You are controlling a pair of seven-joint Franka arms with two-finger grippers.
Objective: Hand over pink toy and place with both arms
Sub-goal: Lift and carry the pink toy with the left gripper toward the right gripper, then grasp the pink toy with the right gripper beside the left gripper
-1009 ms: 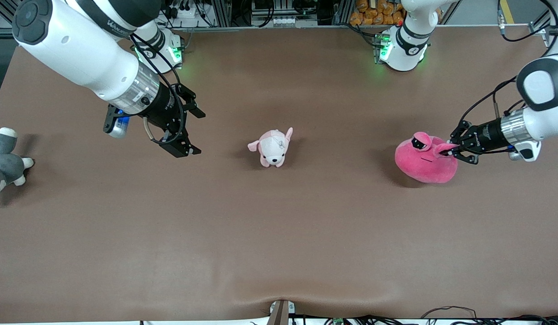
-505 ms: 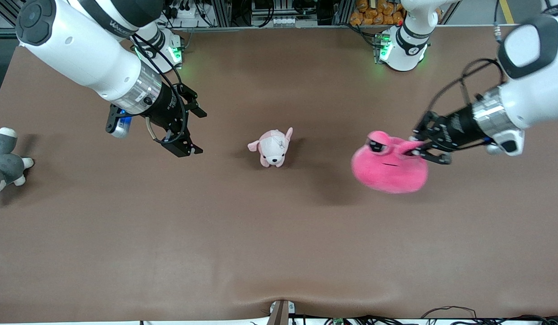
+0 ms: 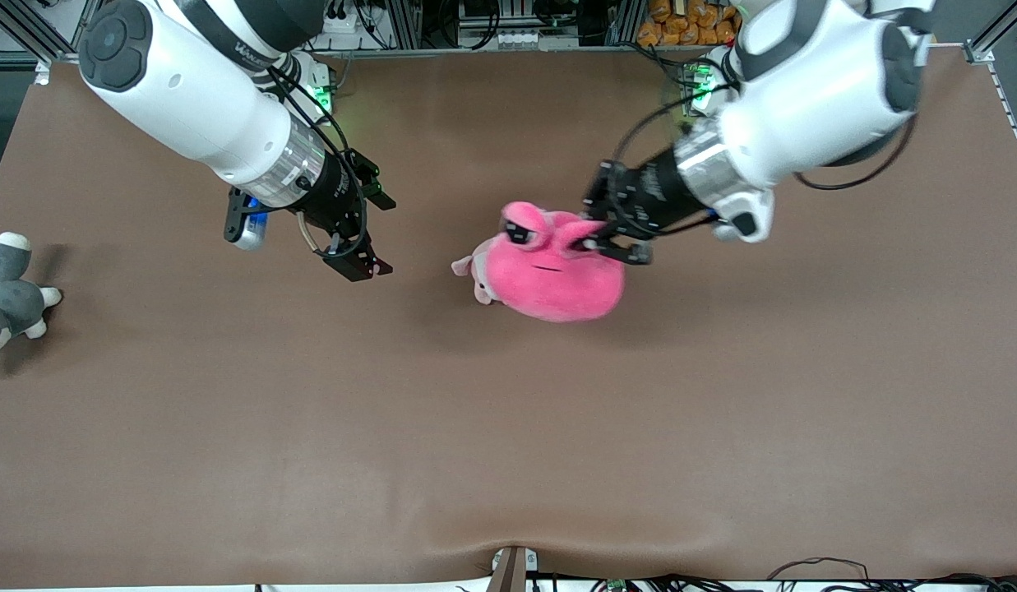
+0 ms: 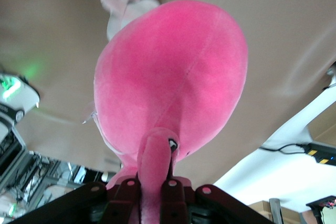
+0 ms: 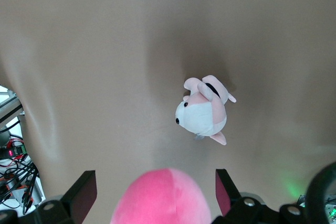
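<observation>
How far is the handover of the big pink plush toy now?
Done: the left gripper is shut on the hot-pink round plush toy, lifted over the small pale pink-and-white dog plush. In hand: carrying it toward the open right gripper. Left: the transfer and placing.

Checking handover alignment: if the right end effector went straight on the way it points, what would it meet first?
Probably the pink toy, hanging from the shut left end effector: it sits between the open fingers of the right end effector. Depth is unclear.

The pink toy (image 3: 557, 275), a hot-pink round blob plush with two half-lidded black eyes, hangs in the air over the middle of the tabletop (image 3: 508, 427), pinched by its stalk in the left pincer (image 3: 600, 240).
</observation>
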